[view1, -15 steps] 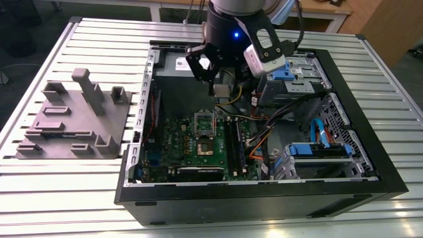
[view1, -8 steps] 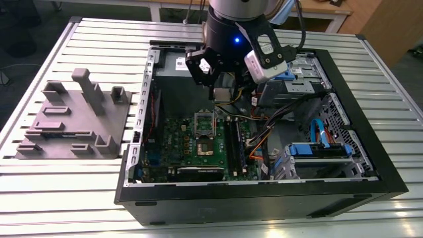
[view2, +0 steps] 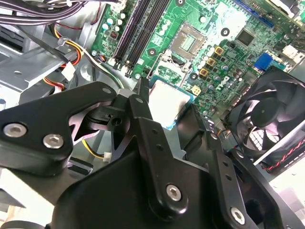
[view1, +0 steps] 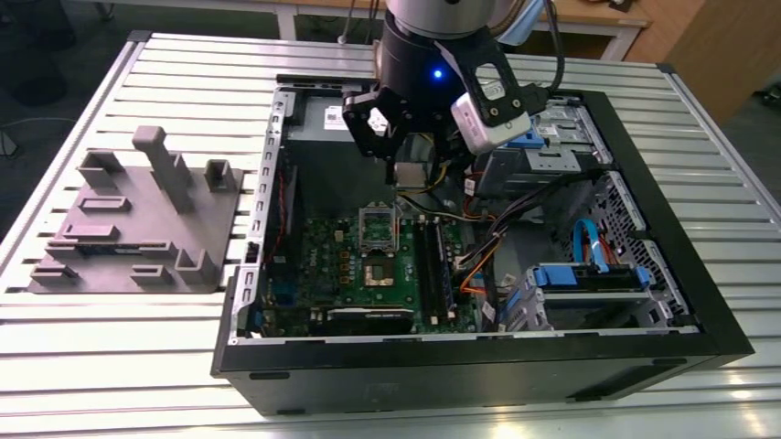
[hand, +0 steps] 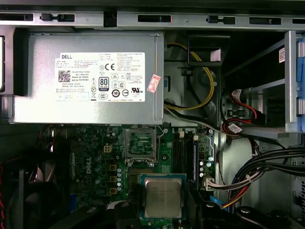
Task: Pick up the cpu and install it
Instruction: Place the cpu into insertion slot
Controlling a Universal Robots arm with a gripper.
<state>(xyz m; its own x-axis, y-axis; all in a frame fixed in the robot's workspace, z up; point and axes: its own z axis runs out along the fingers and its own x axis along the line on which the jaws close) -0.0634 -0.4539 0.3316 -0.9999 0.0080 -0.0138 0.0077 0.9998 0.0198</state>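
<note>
Items, as seen from beside the bench:

1. Slatted metal table, carrying everything below.
2. Black computer case, lying on its side with the panel off, interior exposed.
3. Grey moulded fixture, on the table toward the exterior view's left, just beside the case.
4. Grey power supply box with a white label, fixed along the far wall of the case.
5. Green motherboard on the case floor; black memory slots run alongside the socket.
6. Black cooling fan, beside the board.
7. Gripper on the arm, reaching down inside the case; its black fingers are clamped on two opposite edges of the cpu.
8. Processor socket, open, its bracket raised (contact field bare).
9. The cpu: silvery top, greenish edge, held flat between the fingers above the board, near the socket and not seated in it.
</note>
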